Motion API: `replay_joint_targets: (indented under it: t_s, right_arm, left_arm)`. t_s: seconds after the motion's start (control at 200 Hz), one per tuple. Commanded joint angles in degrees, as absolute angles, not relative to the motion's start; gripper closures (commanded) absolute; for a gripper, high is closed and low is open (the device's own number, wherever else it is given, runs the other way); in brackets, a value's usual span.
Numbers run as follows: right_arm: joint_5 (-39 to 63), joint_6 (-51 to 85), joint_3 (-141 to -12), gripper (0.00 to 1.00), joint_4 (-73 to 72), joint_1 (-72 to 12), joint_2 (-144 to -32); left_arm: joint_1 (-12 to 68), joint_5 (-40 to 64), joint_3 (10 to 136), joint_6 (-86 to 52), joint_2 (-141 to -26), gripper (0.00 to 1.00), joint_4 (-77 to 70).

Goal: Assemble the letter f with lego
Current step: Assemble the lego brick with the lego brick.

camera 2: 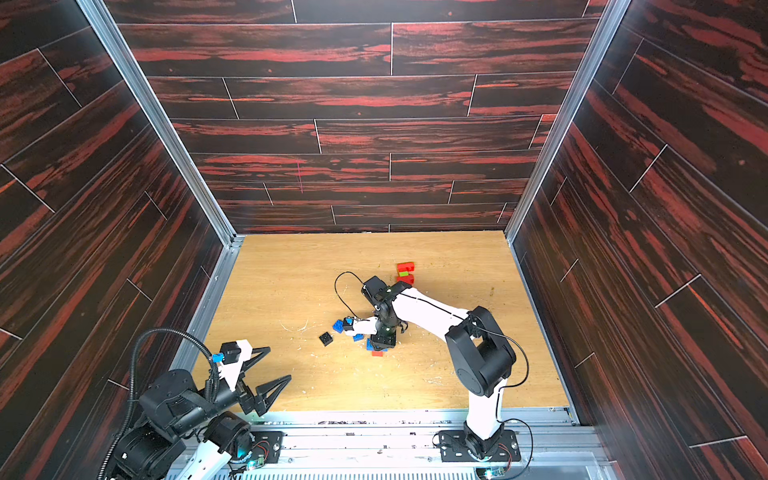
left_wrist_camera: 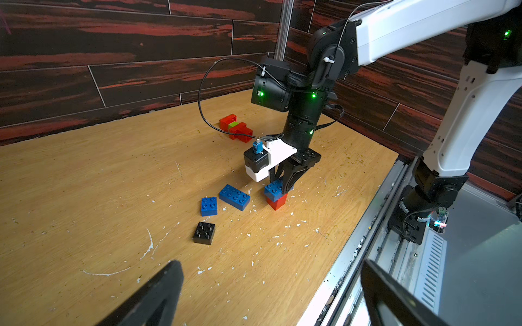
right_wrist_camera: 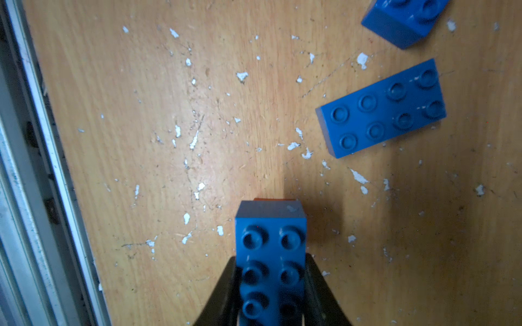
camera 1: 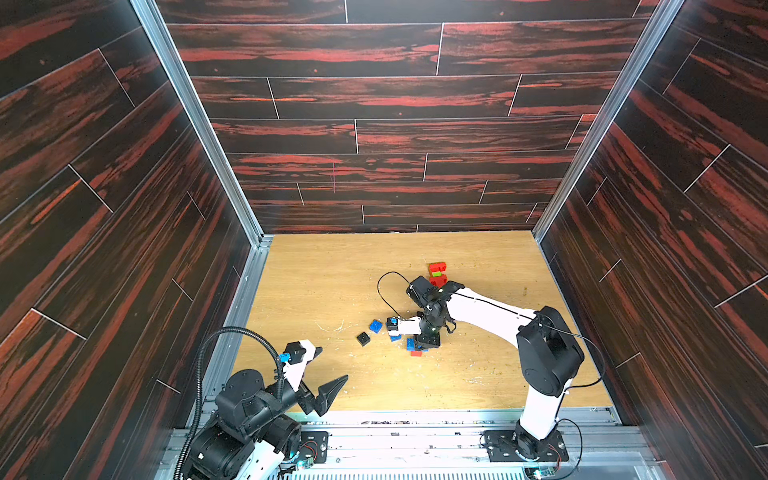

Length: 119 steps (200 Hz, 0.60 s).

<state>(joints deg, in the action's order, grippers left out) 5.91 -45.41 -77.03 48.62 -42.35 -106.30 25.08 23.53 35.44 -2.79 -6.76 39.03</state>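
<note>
Right gripper (right_wrist_camera: 271,285) clamps the blue oblong brick (right_wrist_camera: 270,248) across its narrow width, seated on a red brick (left_wrist_camera: 278,202), lower centre in both top views. Probably pressing studs home. Glossy hard plastic.

Loose blue oblong (right_wrist_camera: 381,108), blue square (left_wrist_camera: 209,206) and black square (left_wrist_camera: 204,232) lie left of it, red-green row (camera 1: 437,274) above. Left gripper (camera 1: 332,365) is wide, empty, lower left.

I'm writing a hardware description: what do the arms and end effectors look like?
The left arm and right arm have white shells and black joints, with black cables; green lights dot the right one. The left end effector and right end effector have black, pointed triangular fingers.
</note>
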Motion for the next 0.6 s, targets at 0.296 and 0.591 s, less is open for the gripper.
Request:
replay_joint_targets:
  t_s: [0.296,0.591]
  right_arm:
    - [6.0,-41.4,-69.2,1.0,47.3,-44.3,-109.0]
    - [3.7,-39.8,-69.9,1.0,48.4,-44.8,-111.0]
  left_arm:
    - [24.9,24.6,34.8,-2.0,-8.0,0.0,38.4]
    - [24.9,24.6,34.8,-2.1,-7.9,0.0,38.5]
